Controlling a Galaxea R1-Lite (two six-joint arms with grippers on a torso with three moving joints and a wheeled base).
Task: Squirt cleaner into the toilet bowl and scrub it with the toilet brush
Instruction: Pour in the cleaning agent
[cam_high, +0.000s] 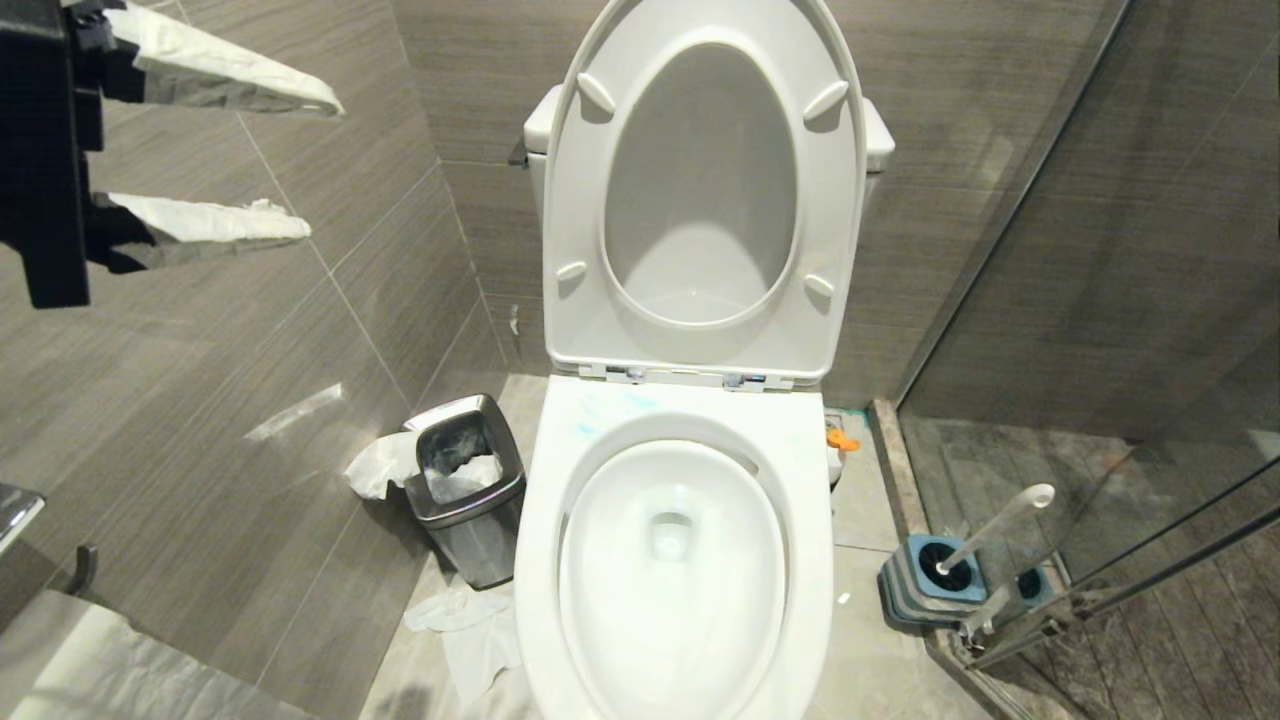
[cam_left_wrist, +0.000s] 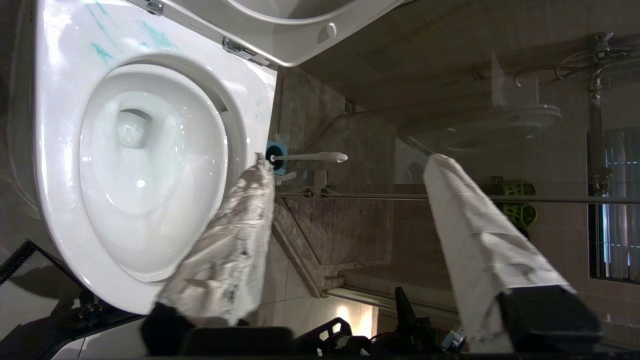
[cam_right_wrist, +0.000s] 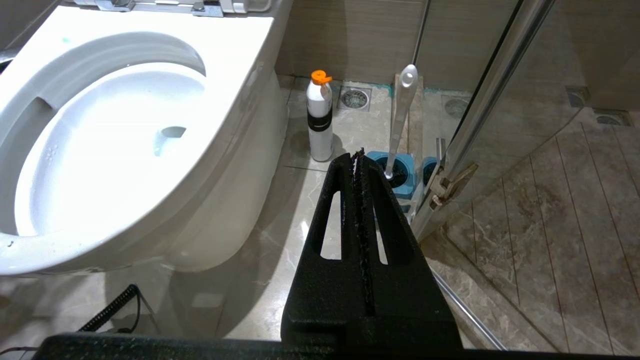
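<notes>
Standing with seat and lid raised: toilet bowl (cam_high: 675, 560), taken as the landmark. Showing as turquoise smears on the broad back rim of the bowl, just in front of the chrome hinges: cleaner (cam_high: 600, 415).

Sitting upright in its blue-and-grey holder (cam_high: 925, 580) on the floor to the bowl's right, beside the glass shower door (cam_high: 1100, 300): toilet brush (cam_high: 990, 530), white handle leaning away from the bowl, black head down in the holder, untouched.

Standing on the floor close against the bowl's right flank, between bowl and brush: white bottle with an orange cap (cam_right_wrist: 320, 117).

Hovering high to the bowl's left, well apart from the brush: left hand (cam_high: 310, 165), its two paper-wrapped fingers (cam_left_wrist: 225, 250) spread apart, gripping nothing.

Hanging low to the bowl's right front, pointing toward the brush holder: right hand (cam_right_wrist: 359, 160), black fingers pressed flat together, holding nothing.

Resting on the floor to the bowl's left: steel-rimmed bin (cam_high: 465, 485), crumpled paper lying beside it and in front of it.
</notes>
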